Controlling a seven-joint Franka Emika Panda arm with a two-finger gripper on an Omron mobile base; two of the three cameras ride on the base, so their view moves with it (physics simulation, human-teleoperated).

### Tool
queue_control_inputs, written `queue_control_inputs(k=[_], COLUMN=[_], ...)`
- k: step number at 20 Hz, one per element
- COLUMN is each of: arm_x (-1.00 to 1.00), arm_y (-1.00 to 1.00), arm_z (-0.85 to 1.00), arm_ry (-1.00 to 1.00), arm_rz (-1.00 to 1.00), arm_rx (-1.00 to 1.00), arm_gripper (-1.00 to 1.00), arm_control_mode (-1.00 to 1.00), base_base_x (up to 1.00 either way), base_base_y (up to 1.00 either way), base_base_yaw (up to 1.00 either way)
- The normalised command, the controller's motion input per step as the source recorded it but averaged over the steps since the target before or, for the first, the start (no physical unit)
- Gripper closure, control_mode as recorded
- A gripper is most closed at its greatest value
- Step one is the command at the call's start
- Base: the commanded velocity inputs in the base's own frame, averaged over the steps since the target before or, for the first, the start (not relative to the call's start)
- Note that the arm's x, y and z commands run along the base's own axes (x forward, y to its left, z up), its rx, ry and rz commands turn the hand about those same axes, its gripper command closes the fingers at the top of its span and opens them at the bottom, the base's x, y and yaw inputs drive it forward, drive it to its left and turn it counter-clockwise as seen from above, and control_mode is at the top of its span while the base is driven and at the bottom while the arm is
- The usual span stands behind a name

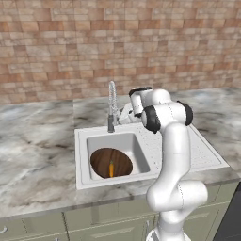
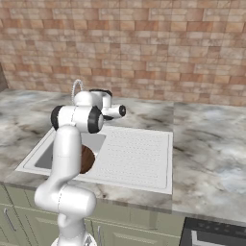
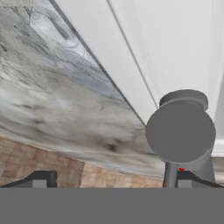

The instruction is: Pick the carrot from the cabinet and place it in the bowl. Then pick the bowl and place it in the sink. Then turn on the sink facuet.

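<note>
Carrot (image 1: 111,168) lies in the bowl (image 1: 101,160), lower centre, inside the sink (image 1: 84,141). Only the sink facuet (image 1: 112,107) remains; the spread-fingered, empty gripper (image 3: 109,179) seemingly hovers by its base.

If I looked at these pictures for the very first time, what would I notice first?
Probably the big white robot arm bending over the white rectangular sink. Next, the round dark brown wooden bowl down in the basin, with a small orange carrot inside, and the tall chrome spring-coiled faucet behind it.
</note>
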Motion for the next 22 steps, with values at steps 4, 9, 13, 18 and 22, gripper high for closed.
queue_control_inputs(k=[4,9,13,18,22], arm_x=[0.29,0.31,0.11,0.0,0.0], arm_y=[0.13,0.0,-0.02,-0.28,-0.57], arm_z=[-0.22,-0.1,0.0,0.0,0.0], arm_ry=[0.08,0.07,0.02,0.0,0.0], arm_rz=[0.0,0.0,-0.01,-0.08,-0.09], arm_rx=[0.07,0.07,0.06,0.06,0.08], arm_gripper=[-1.0,1.0,1.0,1.0,1.0], arm_control_mode=[-1.0,-1.0,-1.0,-1.0,-1.0], base_base_x=[0.0,0.0,0.0,0.0,0.0], base_base_y=[0.0,0.0,0.0,0.0,0.0], base_base_yaw=[0.0,0.0,0.0,0.0,0.0])
